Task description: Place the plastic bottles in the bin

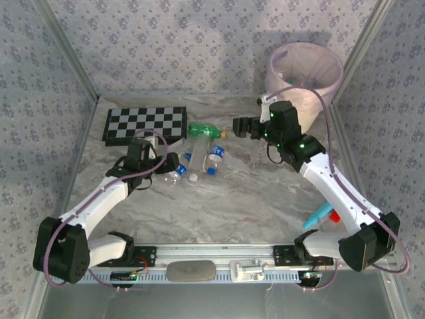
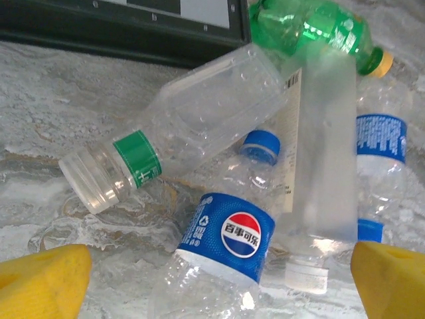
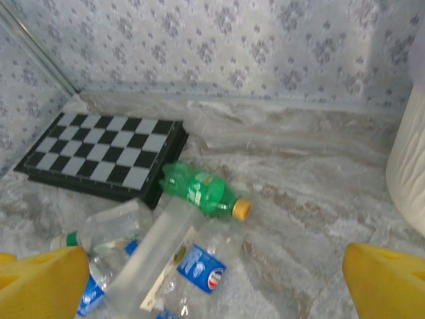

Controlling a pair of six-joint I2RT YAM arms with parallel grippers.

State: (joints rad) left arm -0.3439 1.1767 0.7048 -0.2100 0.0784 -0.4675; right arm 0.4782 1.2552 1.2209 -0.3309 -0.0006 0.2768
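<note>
Marbled table (image 1: 232,203) with bottles (image 1: 199,151), chessboard (image 1: 145,123), bin (image 1: 282,80)

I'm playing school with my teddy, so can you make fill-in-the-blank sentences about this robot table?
1. The bottle with the orange cap is ____.
2. The bin stands at the far ____ corner of the table.
3. The board has a black-and-white ____ pattern.
4. The left gripper and right gripper are both ____.
Missing words: green; right; checkered; open.

text: 百事可乐 with Pepsi globe | on: clear bottle (image 2: 229,239), blue label | other labels: illegible
</note>
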